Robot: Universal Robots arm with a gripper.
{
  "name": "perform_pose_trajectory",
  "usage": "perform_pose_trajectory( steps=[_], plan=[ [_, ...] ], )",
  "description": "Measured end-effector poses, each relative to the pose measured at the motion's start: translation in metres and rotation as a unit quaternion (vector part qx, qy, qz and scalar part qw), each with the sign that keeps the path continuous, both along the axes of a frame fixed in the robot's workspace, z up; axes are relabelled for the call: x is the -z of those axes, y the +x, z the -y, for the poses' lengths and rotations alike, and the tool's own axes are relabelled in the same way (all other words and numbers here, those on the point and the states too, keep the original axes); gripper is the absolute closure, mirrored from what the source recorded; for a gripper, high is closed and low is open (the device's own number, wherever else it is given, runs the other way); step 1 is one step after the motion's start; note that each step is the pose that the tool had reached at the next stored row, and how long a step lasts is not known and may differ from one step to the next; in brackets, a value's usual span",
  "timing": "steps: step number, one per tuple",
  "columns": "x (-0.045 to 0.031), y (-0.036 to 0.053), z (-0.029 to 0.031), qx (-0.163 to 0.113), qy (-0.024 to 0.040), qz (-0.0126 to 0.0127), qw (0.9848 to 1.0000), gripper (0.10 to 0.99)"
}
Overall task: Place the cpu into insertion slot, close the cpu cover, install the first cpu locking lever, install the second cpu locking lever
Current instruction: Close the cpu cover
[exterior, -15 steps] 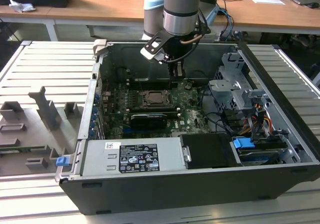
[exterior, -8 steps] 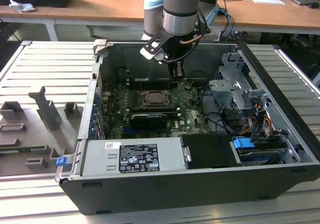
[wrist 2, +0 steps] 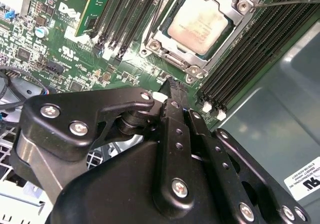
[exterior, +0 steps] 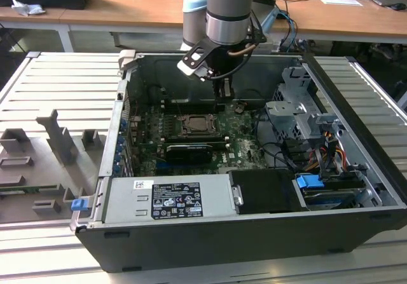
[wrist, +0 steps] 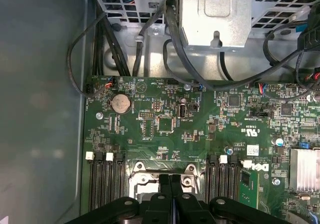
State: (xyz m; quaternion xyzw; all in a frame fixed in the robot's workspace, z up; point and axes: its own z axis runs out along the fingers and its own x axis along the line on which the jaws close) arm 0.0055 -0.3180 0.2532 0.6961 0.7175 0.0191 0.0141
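The cpu (wrist 2: 200,26) lies in the insertion slot (wrist 2: 174,62) — memory slots (wrist 2: 125,18) either side.

The black metal gripper (wrist 2: 171,86) is hanging tip-first over the green circuit board (wrist 2: 75,58), just beside the thin silvery cpu cover (wrist 2: 161,37), whose window is framing the pale silvery square cpu (wrist 2: 200,24), long black memory slots (wrist 2: 245,58) flanking both sides.

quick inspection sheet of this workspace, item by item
surface: ribbed metal table bearing an open computer case
job's things: cpu sits in the insertion slot; cpu cover seems to lie flat around it
clutter: grey fixture blocks at the exterior view's left
grippers: pincer shut, over the motherboard near the slot
cables: black cables loop beyond the motherboard's edge
surroundings: wooden desks behind
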Motion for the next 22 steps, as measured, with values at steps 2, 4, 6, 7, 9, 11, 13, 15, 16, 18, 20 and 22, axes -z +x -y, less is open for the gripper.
perform_pose_trajectory(
  steps=[2,4,6,7,9,11,13,15,16,18,20,22],
  plan=[
    [0.0,-0.0005,0.0,0.0,-0.0001,0.0,1.0,0.98],
    [0.0003,-0.0018,0.0,0.0,0.0,0.0,1.0,0.98],
    [0.0007,-0.0036,0.0,0.0,0.0004,0.0,1.0,0.98],
    [0.0017,-0.0051,-0.0001,0.0,0.0006,0.0001,1.0,0.98],
    [0.0029,-0.0058,0.0,0.0,0.0004,-0.0001,1.0,0.98],
    [0.009,-0.0067,0.0,-0.001,0.0004,-0.0004,1.0,0.98],
    [0.0109,-0.0075,0.0,-0.002,0.0004,-0.0005,1.0,0.98],
    [0.0114,-0.0095,-0.0001,-0.003,0.0004,-0.0005,1.0,0.98],
    [0.0115,-0.011,-0.0003,-0.003,0.0004,-0.0005,1.0,0.98],
    [0.0117,-0.0156,-0.0006,-0.003,0.0004,-0.0005,1.0,0.98],
    [0.0118,-0.0204,-0.0009,-0.003,0.0004,-0.0005,1.0,0.98],
    [0.0118,-0.0237,-0.0009,-0.003,0.0004,-0.0005,1.0,0.98]
  ],
)
